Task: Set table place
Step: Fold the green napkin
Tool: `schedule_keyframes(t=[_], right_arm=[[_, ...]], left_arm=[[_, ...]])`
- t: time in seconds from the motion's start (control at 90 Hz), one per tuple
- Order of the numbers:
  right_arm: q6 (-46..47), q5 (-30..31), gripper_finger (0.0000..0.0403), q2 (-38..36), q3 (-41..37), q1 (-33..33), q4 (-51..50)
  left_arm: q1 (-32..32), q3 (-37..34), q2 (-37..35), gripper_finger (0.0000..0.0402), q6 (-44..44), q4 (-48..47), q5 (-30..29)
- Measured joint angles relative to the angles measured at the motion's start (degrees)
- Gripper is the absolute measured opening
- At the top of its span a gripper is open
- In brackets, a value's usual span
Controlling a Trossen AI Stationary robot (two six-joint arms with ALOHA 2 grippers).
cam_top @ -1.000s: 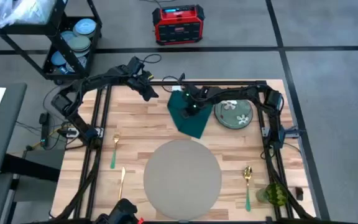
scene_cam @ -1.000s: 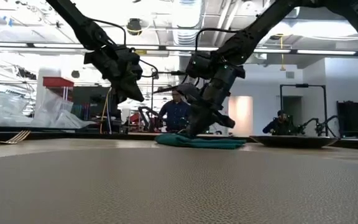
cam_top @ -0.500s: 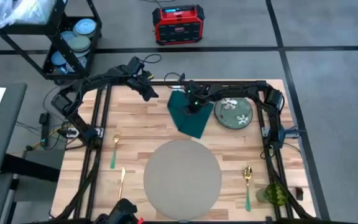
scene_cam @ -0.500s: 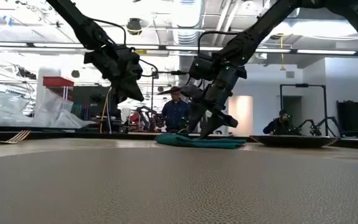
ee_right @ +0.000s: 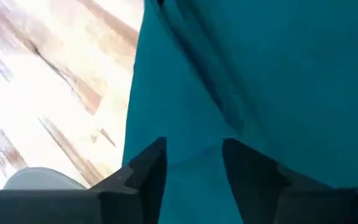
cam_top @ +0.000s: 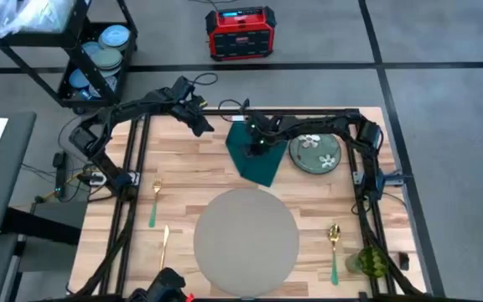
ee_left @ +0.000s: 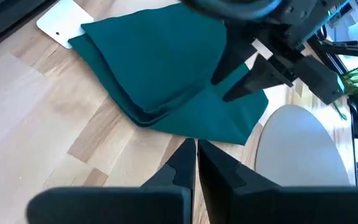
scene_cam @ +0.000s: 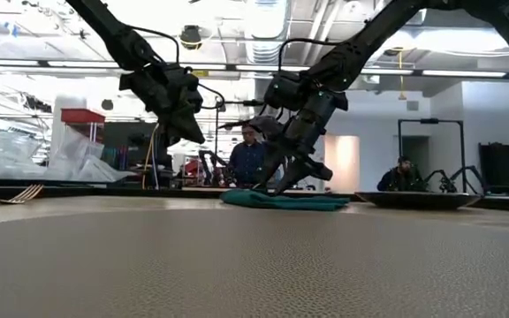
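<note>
Butcher-block table (cam_top: 191,164), workshop behind | right gripper (cam_top: 259,147): fingers parted, touching the folded dark green napkin (cam_top: 254,155) at the far centre | left gripper (cam_top: 199,124): fingers closed together, raised beside the napkin | flowered plate (cam_top: 316,153) just right of the napkin | round grey placemat (cam_top: 246,241) at near centre, fork and knife left, spoon (cam_top: 334,242) right.

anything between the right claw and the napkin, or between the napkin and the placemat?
Nothing visible. The right claw is open down at the napkin, its fingertips touching the cloth. Between the napkin and the placemat lies bare table. The plate sits off to the side; the left claw is shut, clear of the path.
</note>
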Motion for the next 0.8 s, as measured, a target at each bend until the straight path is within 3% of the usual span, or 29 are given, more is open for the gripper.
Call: schedule_keyframes(t=[0.478, 0.644, 0.8], right_arm=[[0.9, -0.9, 0.0137, 2.3, 1.2, 1.2, -3.1], [-2.2, -6.7, 0.0136, 9.5, 10.7, 2.2, -9.6], [-6.2, -6.6, 0.0135, 15.4, 21.9, 3.6, -18.7]], left_arm=[[-0.6, 0.0, 0.0, 0.0, -1.6, -0.2, 0.0], [-1.1, 0.0, 0.0, 0.0, -2.1, -0.4, 0.0], [-1.2, 0.0, 0.0, 0.0, -2.9, -0.4, 0.1]])
